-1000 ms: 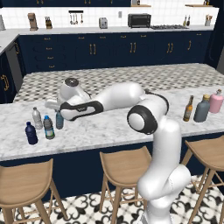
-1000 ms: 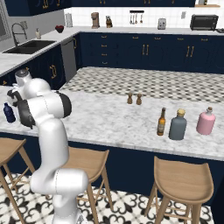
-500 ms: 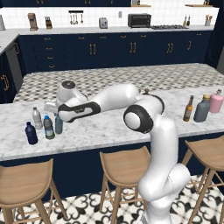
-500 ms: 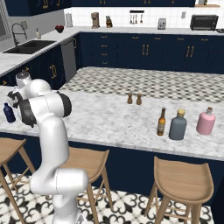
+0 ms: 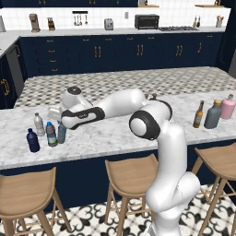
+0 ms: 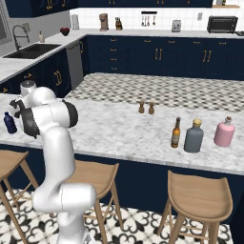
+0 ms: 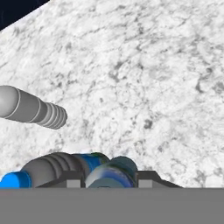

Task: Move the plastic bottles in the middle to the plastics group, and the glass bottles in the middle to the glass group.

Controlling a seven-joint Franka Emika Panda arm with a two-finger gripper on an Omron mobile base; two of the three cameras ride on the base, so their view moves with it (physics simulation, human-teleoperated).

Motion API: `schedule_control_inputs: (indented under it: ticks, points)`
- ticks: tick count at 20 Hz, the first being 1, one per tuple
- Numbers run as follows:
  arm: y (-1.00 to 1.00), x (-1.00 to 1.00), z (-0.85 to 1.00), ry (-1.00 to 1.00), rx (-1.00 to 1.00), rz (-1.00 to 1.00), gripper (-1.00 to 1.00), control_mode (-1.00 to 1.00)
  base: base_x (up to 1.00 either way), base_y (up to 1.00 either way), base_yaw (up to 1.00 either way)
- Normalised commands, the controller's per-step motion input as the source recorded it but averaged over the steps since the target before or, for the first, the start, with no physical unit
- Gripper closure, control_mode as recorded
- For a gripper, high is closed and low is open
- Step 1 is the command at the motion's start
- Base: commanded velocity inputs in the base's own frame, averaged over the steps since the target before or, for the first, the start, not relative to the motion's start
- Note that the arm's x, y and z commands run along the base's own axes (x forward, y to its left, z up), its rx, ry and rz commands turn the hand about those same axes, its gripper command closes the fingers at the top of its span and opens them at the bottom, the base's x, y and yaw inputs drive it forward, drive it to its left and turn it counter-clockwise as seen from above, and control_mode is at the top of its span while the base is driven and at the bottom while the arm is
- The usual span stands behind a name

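Observation:
My gripper (image 5: 60, 123) reaches over the left end of the island and is shut on the slim teal-blue plastic bottle (image 5: 61, 133), which stands upright on the marble. In the hand view the fingertips (image 7: 72, 177) flank that teal bottle (image 7: 114, 168). Beside it stands the clear plastic bottle with blue cap and blue-and-green label (image 5: 50, 134) (image 7: 43, 168). The plastics group is right there: a pale clear bottle (image 5: 38, 123) (image 7: 30, 107) and a dark navy bottle (image 5: 32, 140) (image 6: 8, 123). Far right, the amber glass bottle (image 5: 198, 115) (image 6: 176, 133) stands next to the grey-teal bottle (image 5: 212, 115) and pink bottle (image 5: 227, 107).
Two small brown shakers (image 6: 141, 107) stand mid-island. Wooden stools (image 5: 131, 173) line the counter's front edge (image 5: 92, 159). My own arm stretches low across the left half of the island. A sink (image 6: 28, 50) lies on the back-left counter.
The gripper has come down and slightly left with the teal-blue bottle, bringing it from above the counter to beside the blue-capped bottle. The other bottles stayed put.

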Motion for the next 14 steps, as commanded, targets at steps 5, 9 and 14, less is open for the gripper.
schedule_control_inputs:
  ticks: [5, 9, 14]
  points:
    - [-0.02, -0.01, -0.06, 0.0, 0.02, 0.0, -1.0, -1.0, 0.0, 0.0, 0.0]
    - [0.0, -0.01, 0.0, 0.0, 0.0, 0.0, -1.0, -1.0, 0.0, 0.0, 0.0]
    - [0.03, 0.01, 0.0, 0.0, 0.0, -0.01, -1.0, -1.0, 0.0, 0.0, 0.0]
